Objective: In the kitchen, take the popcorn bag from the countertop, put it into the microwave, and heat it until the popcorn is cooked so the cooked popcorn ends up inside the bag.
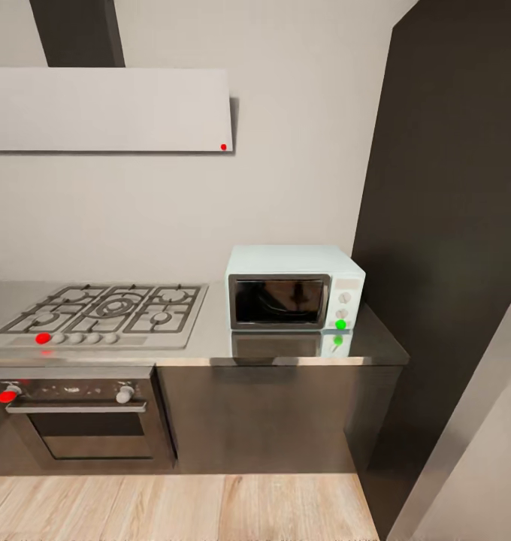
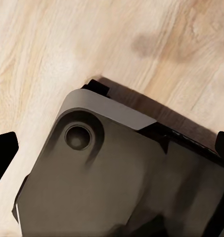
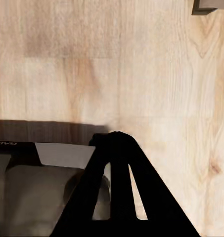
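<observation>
The pale mint-blue microwave [image 1: 294, 288] stands on the steel countertop [image 1: 210, 347] at its right end, dark glass door closed, a green dot on its lowest knob. The popcorn bag and the popcorn are out of view. In the left wrist view my left gripper [image 2: 114, 148] is open, its black fingertips [image 2: 4, 155] far apart at the picture's edges, over my grey base and the wooden floor. In the right wrist view my right gripper [image 3: 114, 140] is shut, its dark fingers meeting at a point above the floor, holding nothing.
A five-burner gas hob [image 1: 105, 309] lies left of the microwave, with a dark oven [image 1: 79, 421] below and a flat white hood [image 1: 105, 109] above. A tall dark cabinet [image 1: 451, 225] closes the right side. Wooden floor [image 1: 173, 507] runs before the cabinets.
</observation>
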